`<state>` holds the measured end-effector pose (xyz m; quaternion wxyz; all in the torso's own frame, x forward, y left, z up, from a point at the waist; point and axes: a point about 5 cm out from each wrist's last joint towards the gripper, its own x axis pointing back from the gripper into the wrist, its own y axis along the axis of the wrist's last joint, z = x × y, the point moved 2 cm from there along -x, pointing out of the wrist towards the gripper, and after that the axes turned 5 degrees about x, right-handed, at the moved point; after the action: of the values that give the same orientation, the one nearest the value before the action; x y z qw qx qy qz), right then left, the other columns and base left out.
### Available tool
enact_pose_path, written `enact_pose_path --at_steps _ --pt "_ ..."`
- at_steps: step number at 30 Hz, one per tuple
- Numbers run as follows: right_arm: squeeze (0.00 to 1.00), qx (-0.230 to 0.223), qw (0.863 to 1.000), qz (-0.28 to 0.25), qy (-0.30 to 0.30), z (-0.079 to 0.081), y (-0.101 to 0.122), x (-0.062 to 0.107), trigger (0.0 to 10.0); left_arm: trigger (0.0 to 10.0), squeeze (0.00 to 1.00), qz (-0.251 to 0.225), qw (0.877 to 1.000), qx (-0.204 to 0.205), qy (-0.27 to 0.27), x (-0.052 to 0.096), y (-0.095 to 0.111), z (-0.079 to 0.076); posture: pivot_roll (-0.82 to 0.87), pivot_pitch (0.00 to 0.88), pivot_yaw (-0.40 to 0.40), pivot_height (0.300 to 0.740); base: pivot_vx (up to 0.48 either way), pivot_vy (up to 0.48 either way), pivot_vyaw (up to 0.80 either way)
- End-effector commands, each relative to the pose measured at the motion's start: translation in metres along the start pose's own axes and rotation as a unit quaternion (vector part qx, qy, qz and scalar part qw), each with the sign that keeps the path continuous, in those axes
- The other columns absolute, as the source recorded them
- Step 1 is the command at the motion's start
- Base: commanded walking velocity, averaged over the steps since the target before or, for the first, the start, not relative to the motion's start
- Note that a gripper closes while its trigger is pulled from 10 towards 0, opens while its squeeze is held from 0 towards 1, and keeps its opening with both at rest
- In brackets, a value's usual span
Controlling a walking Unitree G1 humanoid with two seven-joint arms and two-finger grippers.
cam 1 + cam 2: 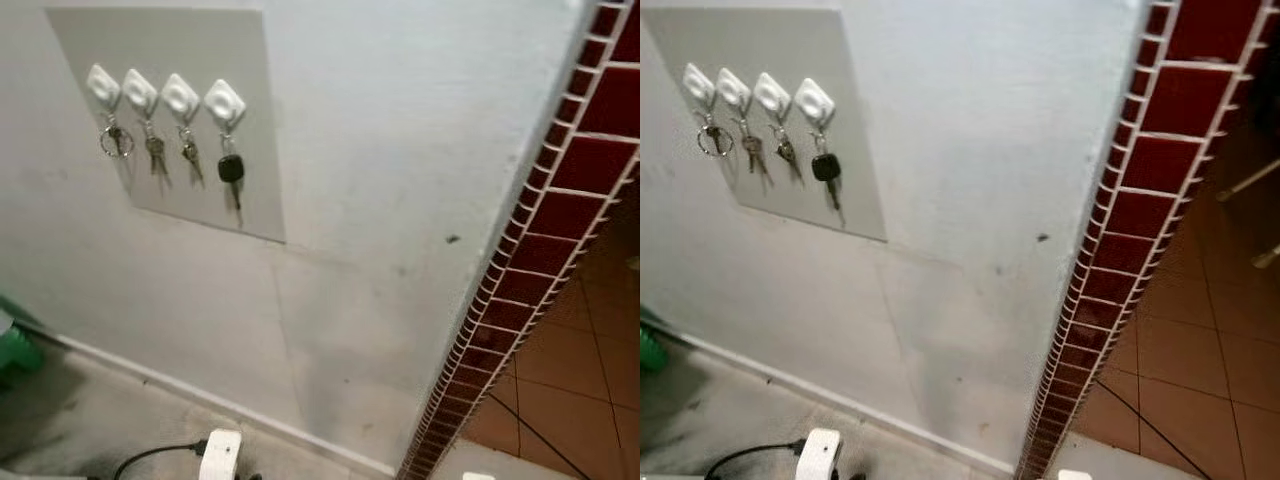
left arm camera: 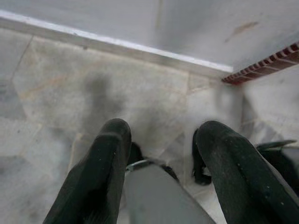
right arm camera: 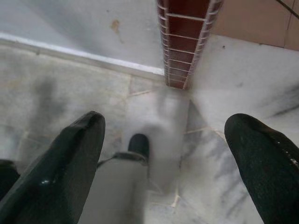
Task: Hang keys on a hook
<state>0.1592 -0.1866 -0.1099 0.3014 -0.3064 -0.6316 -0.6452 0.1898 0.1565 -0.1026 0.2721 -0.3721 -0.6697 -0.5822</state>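
4 hooks (image 1: 162, 95) all hold keys (image 1: 231, 168); a tiled edge (image 1: 520, 290) flanks the wall.

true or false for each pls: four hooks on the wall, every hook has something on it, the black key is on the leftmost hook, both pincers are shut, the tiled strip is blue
1. Four hooks sit in a row on the wall. True.
2. Every hook has something hanging from it. True: a ring, two small keys and the black key.
3. The black key hangs on the leftmost hook. False: it hangs on the rightmost one.
4. Both pincers are shut. False: the left pincer and right pincer are open and empty, pointing at the floor.
5. The tiled strip is blue. False: it is dark red.
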Motion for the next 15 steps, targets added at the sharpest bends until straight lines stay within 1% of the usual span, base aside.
enact_pose_path --at_steps 1,7,11,14,15 --pt "0.0 -0.007 1.0 0.012 -0.008 -0.0035 -0.0055 0.0016 10.0 10.0 0.0 -0.004 1.0 -0.002 0.002 -0.0009 0.0034 -0.0009 -0.08 0.0 0.021 0.74 0.0 0.0 -0.68" --pt "0.0 -0.009 1.0 0.01 -0.008 -0.0034 -0.0048 0.0014 10.0 10.0 0.0 -0.002 1.0 0.01 0.003 -0.0007 0.0017 -0.0008 -0.08 0.0 0.022 0.74 0.0 0.0 -0.68" --pt "0.0 -0.01 1.0 0.01 -0.008 -0.004 -0.0042 0.0012 10.0 10.0 0.0 -0.002 1.0 0.01 0.004 -0.0007 0.0014 -0.0011 -0.08 0.0 0.02 0.74 0.0 0.388 -0.68" --pt "0.0 -0.011 1.0 0.011 -0.009 -0.0045 -0.0044 0.0013 10.0 10.0 0.0 0.001 1.0 0.006 0.007 -0.0005 0.0 -0.0004 -0.08 0.0 0.021 0.74 0.0 0.0 -0.69" --pt "0.0 -0.011 1.0 0.009 -0.009 -0.0044 -0.004 0.0013 10.0 10.0 0.0 0.003 1.0 0.009 0.007 -0.0005 -0.0006 -0.0003 -0.08 0.0 0.021 0.74 0.0 0.0 0.0"
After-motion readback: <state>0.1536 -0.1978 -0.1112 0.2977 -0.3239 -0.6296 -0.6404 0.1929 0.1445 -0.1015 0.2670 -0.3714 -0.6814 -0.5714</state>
